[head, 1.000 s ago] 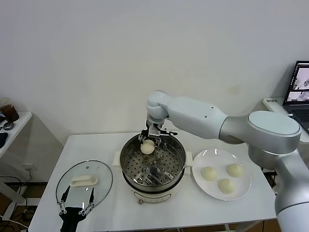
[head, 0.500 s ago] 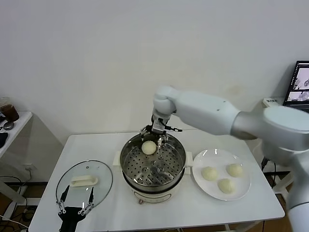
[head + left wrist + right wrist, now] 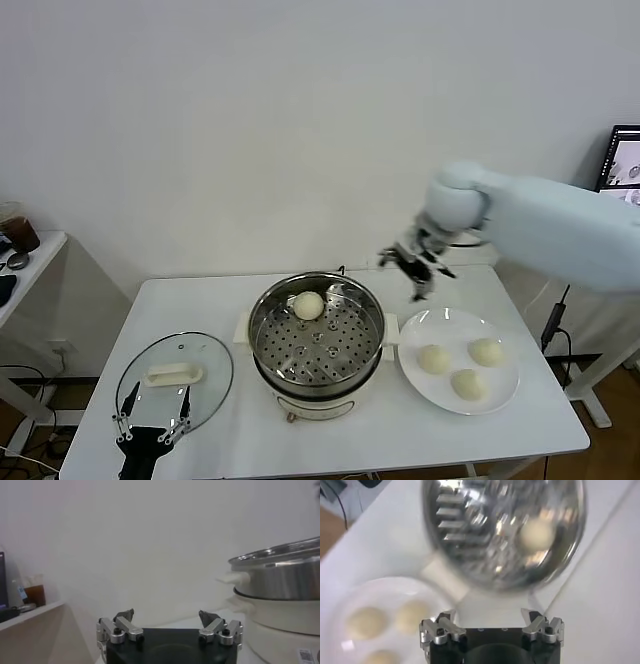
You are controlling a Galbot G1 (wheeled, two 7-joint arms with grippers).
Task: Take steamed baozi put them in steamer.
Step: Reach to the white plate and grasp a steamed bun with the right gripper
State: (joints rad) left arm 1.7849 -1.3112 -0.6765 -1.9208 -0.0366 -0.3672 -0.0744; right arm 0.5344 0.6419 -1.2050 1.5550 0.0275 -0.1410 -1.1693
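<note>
One bun [image 3: 308,305] lies inside the steamer [image 3: 316,338], on the perforated floor at the far side, close to the back wall of the basket. The steamer is a shiny metal basket on a white cooker base, and it stands near the middle of the white table [image 3: 230,300]. The right wrist view shows the same bun [image 3: 536,534] as a pale blur within the metal bowl [image 3: 485,545].

Three more buns [image 3: 433,359] lie on a white plate [image 3: 420,325] just beside the steamer, on the robot's right. They sit apart from one another, two toward the far part of the plate and one nearer the front edge. In the right wrist view they show around the middle of the plate [image 3: 380,587].

The right gripper [image 3: 413,272] hangs in the air above the table's back part, between the steamer and the plate and higher than both. Its fingers are spread wide and hold nothing.

On the robot's left a round glass lid [image 3: 175,378] with a white handle lies flat on the table, close beside the steamer. The left gripper [image 3: 151,421] is held above the table's front edge, just before the lid, with its fingers wide apart and nothing between them. From the left wrist view the steamer's side [image 3: 280,580] rises nearby.
</note>
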